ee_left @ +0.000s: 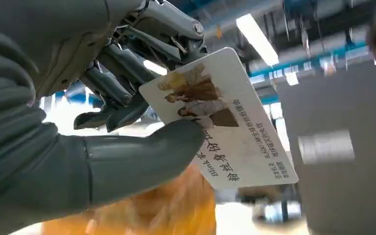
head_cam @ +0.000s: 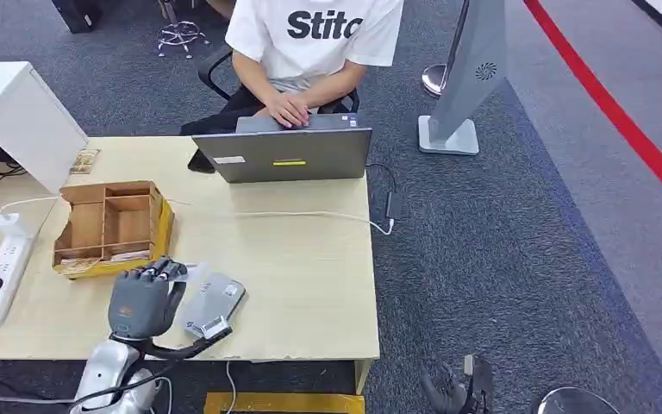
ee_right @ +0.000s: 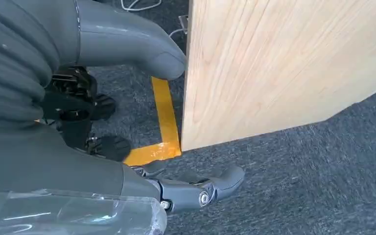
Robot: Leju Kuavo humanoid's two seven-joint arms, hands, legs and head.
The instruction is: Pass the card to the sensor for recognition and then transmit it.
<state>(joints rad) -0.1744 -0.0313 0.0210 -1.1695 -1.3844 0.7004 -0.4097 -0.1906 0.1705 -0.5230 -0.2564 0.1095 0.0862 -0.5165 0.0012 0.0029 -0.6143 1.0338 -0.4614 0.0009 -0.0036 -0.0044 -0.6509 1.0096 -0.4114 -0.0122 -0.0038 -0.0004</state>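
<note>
Grey carpet surrounds the pale wooden desk [head_cam: 310, 259] in the left half of the head view. At lower left, the left hand [head_cam: 145, 297] pinches a white printed card [ee_left: 220, 122] between thumb and fingers, beside the flat grey card sensor [head_cam: 211, 302], probably for scanning. The right hand [ee_right: 191, 188] hangs near the floor, fingers apart, holding nothing.
</note>
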